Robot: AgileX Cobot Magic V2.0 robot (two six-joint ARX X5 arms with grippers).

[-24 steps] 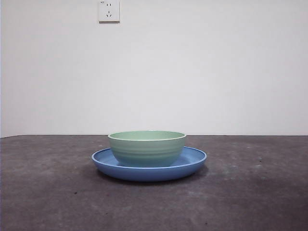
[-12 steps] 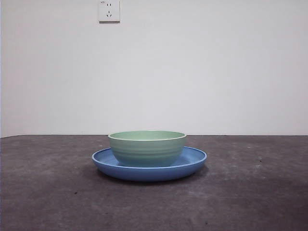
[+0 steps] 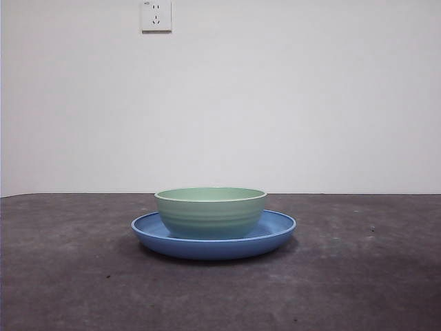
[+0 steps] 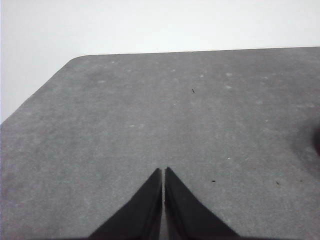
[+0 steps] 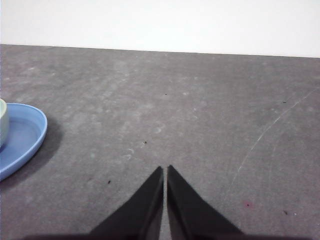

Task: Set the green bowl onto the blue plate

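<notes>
A dark grey, speckled worktop [image 3: 83,276] fills the lower frame beneath a plain white wall [image 3: 310,103]; a white power socket [image 3: 156,15] sits at upper left.

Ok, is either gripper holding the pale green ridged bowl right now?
No: the pale green ridged bowl sits free on the shallow blue plate, and no gripper shows near it in the front view.

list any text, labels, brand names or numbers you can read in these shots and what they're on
No text can be read anywhere.
Wall socket: a tiny dark mark at its top left corner, too small and blurred to read.
Green bowl: no print or label showing.
Blue plate: no print or label showing.
Table: only specks and scratches, no writing.
</notes>
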